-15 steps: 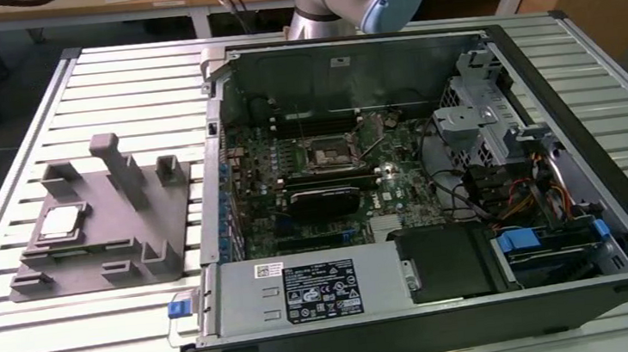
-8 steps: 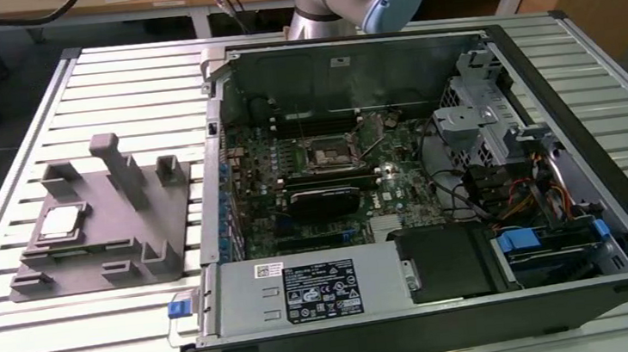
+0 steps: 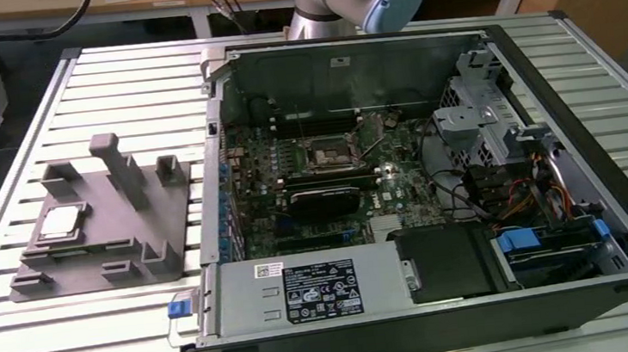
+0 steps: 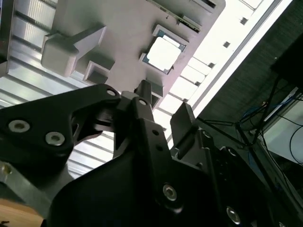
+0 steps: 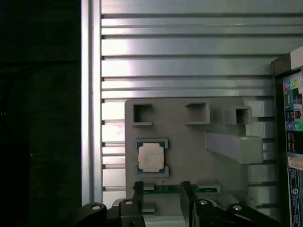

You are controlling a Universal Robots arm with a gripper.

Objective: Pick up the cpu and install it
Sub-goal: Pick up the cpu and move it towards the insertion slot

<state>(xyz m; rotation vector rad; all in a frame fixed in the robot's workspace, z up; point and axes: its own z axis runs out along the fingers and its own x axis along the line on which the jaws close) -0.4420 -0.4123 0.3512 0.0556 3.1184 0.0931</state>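
On the ribbed metal bench (image 3: 76,337), the flat silver-grey square cpu (image 5: 151,157) lies just ahead of your spread, empty claw (image 5: 161,189).

In the left half of the exterior view, the cpu (image 3: 62,222) lies in the grey holder block (image 3: 90,249), open from above. Tall posts (image 3: 124,181) stand between it and the computer case wall (image 3: 217,151). Bare tabletop (image 3: 109,83) surrounds the block.
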